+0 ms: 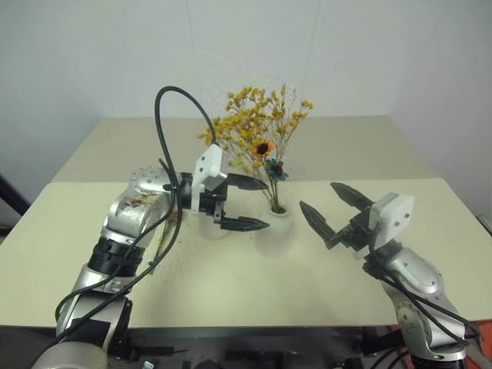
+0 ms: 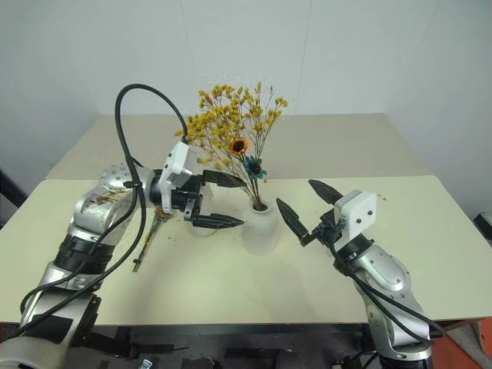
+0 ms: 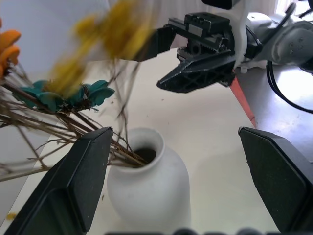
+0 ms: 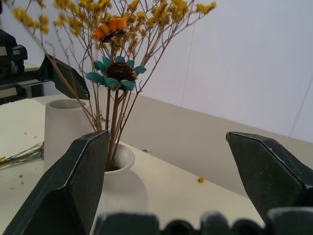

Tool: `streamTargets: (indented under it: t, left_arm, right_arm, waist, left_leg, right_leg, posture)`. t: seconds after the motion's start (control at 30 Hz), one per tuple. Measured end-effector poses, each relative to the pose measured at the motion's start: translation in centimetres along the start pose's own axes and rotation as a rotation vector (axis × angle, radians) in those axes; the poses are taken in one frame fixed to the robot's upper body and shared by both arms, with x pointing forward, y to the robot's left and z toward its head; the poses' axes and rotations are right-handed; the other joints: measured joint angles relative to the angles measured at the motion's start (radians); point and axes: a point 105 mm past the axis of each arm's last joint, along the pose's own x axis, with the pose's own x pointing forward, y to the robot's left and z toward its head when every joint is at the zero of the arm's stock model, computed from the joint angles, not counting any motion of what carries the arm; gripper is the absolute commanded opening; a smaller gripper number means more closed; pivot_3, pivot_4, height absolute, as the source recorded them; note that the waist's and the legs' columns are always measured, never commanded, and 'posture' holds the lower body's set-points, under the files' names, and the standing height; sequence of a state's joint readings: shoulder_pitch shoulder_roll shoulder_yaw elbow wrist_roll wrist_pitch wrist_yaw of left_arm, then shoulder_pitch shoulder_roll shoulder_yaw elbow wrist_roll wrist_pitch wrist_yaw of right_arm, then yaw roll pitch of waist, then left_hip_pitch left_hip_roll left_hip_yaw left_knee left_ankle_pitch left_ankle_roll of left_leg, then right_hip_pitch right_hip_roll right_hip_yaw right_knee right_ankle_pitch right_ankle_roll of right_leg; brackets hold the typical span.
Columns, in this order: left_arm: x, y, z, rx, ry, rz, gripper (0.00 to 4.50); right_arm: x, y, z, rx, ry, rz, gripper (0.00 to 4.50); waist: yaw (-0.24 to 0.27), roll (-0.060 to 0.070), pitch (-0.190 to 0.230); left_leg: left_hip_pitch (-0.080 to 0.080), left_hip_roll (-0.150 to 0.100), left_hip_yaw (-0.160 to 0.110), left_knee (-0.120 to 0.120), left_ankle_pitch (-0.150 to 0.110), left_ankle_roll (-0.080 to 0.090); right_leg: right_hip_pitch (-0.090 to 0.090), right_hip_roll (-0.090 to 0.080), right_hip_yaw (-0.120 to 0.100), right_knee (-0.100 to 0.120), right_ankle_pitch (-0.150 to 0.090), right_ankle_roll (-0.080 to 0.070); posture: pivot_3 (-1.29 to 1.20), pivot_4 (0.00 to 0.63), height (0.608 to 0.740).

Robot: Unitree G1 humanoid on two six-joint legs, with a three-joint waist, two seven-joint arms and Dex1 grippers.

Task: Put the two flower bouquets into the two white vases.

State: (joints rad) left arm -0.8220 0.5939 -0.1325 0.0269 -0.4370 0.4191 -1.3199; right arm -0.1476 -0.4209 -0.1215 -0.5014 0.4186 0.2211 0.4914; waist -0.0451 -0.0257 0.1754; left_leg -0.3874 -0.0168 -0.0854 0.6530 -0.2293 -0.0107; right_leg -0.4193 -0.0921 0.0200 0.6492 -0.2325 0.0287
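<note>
Both sets of fingers stand apart, gripping nothing: left fingers (image 2: 211,200) at 9 o'clock of the rounded vase (image 2: 260,228), right fingers (image 2: 301,207) at 3 o'clock. Bushy yellow bouquet (image 2: 231,127) sits in that vase. Tall vase (image 4: 62,128) stands empty behind the left fingers. Slim sprig bunch (image 2: 148,237) lies on the worktop (image 2: 231,292), partly hidden by the left arm.

Lighting: bright, even, diffuse — shadows on the table (image 1: 231,284) soft and faint. Left wrist view: yellow blooms (image 3: 117,34) close to the lens blurred; background at upper right washed out by glare. Right wrist view: near black fingers (image 4: 73,181) slightly soft — flowers sharper.
</note>
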Motion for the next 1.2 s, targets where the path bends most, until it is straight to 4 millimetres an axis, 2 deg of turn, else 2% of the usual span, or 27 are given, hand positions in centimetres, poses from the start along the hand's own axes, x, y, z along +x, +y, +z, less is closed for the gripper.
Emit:
streamTargets:
  t: [0.2,0.37,0.53,0.9,1.2]
  left_arm:
    - [-1.9,-0.2,-0.1,-0.012,0.025,0.045,4.5]
    - [-2.7,-0.8,-1.3,-0.061,0.056,0.061,4.5]
    - [-3.0,-0.4,-2.1,-0.087,0.09,0.115,4.5]
    - [1.9,1.8,-2.2,-0.124,0.042,0.142,4.5]
    - [3.3,2.2,-1.9,-0.126,0.012,0.116,4.5]
  right_arm:
    - [0.2,-0.2,0.3,0.006,-0.016,0.022,4.47]
    - [0.2,-0.2,0.2,0.015,-0.014,0.027,4.47]
    - [0.2,-0.2,0.2,0.011,-0.01,0.031,4.47]
    - [0.1,-0.4,0.3,0.0,0.003,0.029,4.47]
    - [-0.4,-0.3,0.3,0.001,0.013,0.002,4.47]
  waist:
    - [0.002,0.0,0.0]
    - [0.002,0.0,0.0]
    - [0.003,0.0,0.0]
    - [0.008,0.0,0.0]
    - [0.005,0.0,0.0]
  left_leg:
    - [0.0,0.0,0.0,0.0,0.0,0.0]
    - [0.0,0.0,0.0,0.0,0.0,0.0]
    - [0.0,0.0,0.0,0.0,0.0,0.0]
    - [-0.001,0.0,0.0,0.003,0.0,0.0]
    - [-0.001,0.0,0.0,0.004,0.0,0.0]
  right_leg:
    - [0.0,0.0,0.0,0.0,0.0,0.0]
    - [0.0,0.0,0.0,0.0,0.0,0.0]
    - [0.0,0.0,0.0,0.0,0.0,0.0]
    - [0.001,0.0,0.0,0.0,0.0,0.0]
    - [0.001,0.0,0.0,0.0,0.0,0.0]
  posture:
    - [0.0,0.15,0.74]
    - [0.0,0.15,0.74]
    - [0.0,0.15,0.74]
    - [0.0,0.15,0.74]
    - [0.0,0.15,0.74]
